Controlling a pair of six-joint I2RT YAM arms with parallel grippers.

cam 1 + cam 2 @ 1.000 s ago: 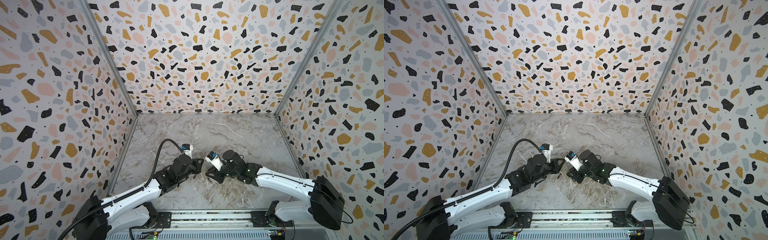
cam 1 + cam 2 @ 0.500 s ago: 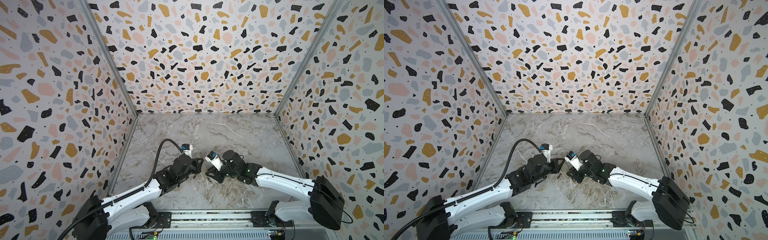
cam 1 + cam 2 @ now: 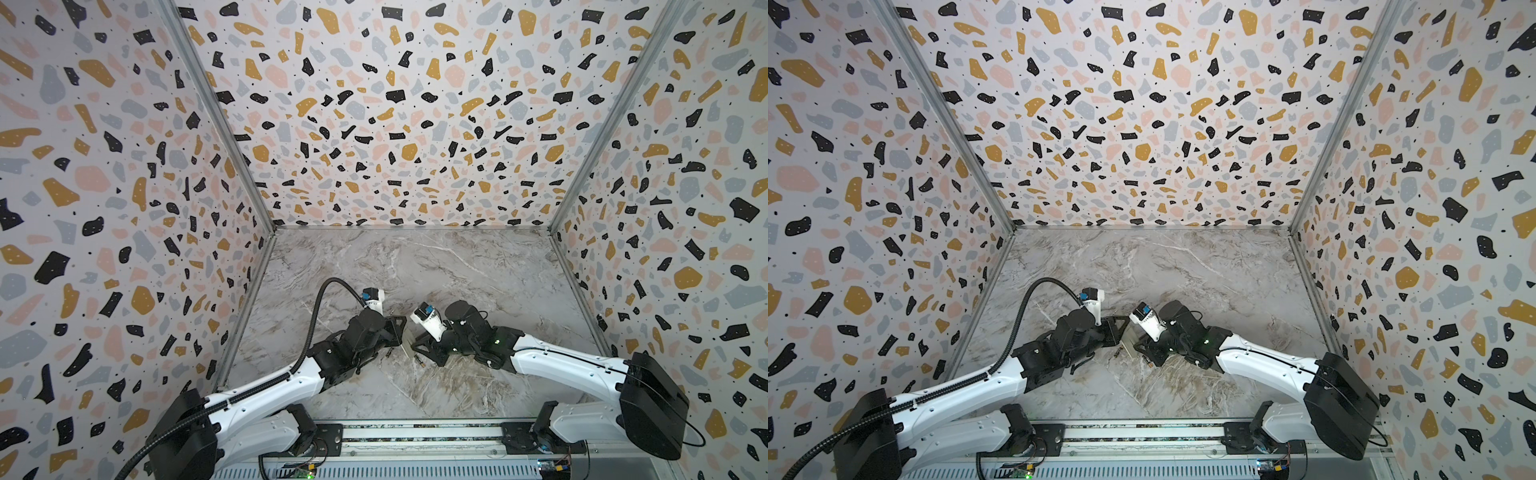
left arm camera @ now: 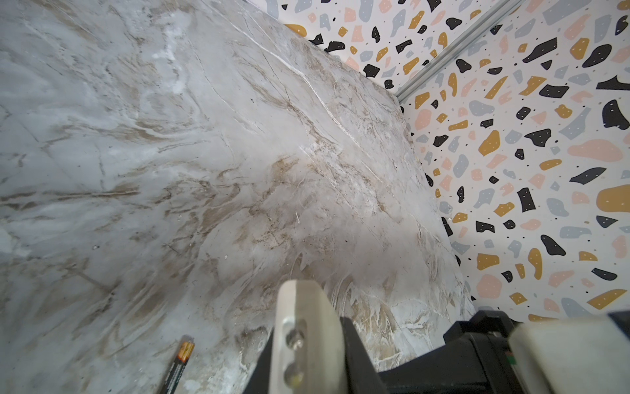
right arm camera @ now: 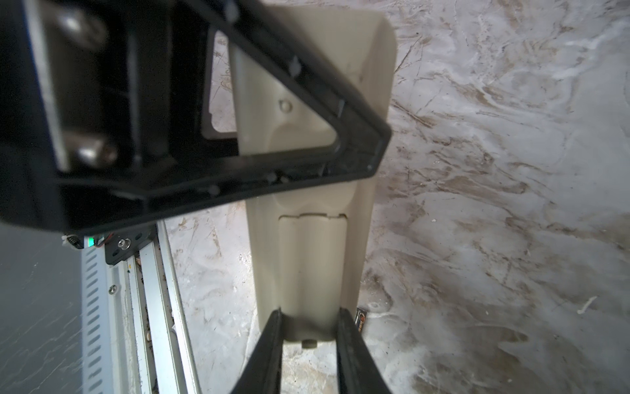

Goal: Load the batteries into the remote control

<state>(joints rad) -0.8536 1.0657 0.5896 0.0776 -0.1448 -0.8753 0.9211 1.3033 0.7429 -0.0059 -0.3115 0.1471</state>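
Right end effector (image 5: 311,327) clamped on remote control (image 5: 317,259); left end effector (image 3: 399,332) clamped on it too; battery (image 4: 180,363) lying on bench (image 4: 170,170).

Bright, even, diffuse light; soft shadows on the tabletop (image 3: 436,270). Top views bow at the edges. Wrist views blur the nearest fingers (image 5: 354,358).

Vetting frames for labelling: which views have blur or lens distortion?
Right wrist view: left gripper close up is blurred, remote control behind it sharper. Left wrist view: near finger soft, battery fairly sharp, floor bowed. Both top views: sharp, evenly lit, corner posts straight.
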